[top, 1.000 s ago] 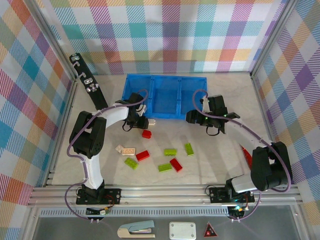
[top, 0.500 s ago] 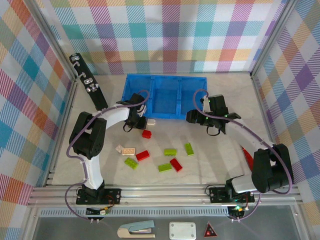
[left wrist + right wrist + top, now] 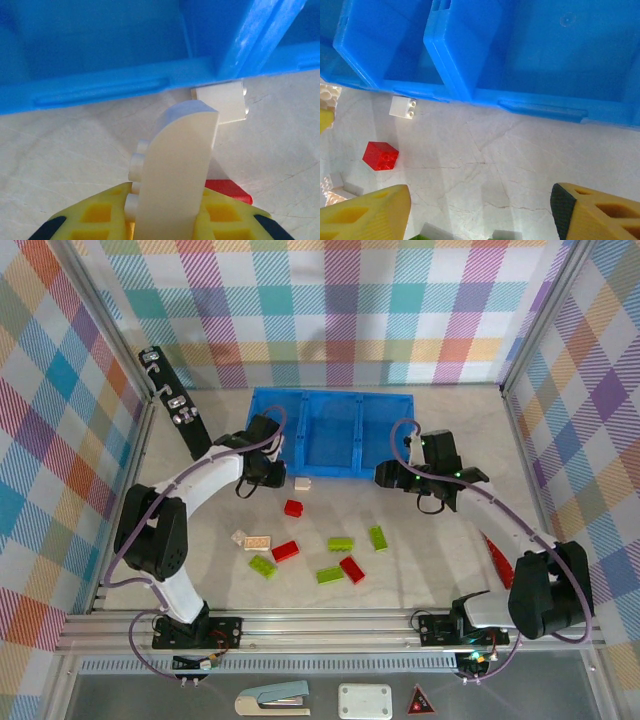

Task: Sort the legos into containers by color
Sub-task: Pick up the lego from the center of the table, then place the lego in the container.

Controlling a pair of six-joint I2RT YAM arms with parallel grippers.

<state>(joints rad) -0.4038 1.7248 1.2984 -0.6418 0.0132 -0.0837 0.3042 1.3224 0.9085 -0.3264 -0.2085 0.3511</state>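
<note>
My left gripper (image 3: 268, 466) is shut on a white lego (image 3: 175, 160), held on edge just in front of the blue tray of containers (image 3: 325, 435), near its left compartment. A second white lego (image 3: 222, 102) lies against the tray's front wall (image 3: 100, 92), and a red lego (image 3: 227, 190) lies behind the fingers. My right gripper (image 3: 392, 477) hovers open in front of the tray's right half (image 3: 545, 60), with nothing between its fingers (image 3: 365, 212). On the table lie a white lego (image 3: 302, 482), a red cube (image 3: 293, 507), a cream lego (image 3: 252, 539), red legos (image 3: 286, 551) and green legos (image 3: 341, 543).
A black bar with metal clips (image 3: 175, 405) leans along the back left. A long red strip (image 3: 493, 555) lies at the right under the right arm. Plaid walls close three sides, and an aluminium rail (image 3: 330, 625) runs along the near edge.
The left gripper has shut on a white lego and carried it up and back toward the tray's left compartment. The right gripper has risen slightly, staying open.
</note>
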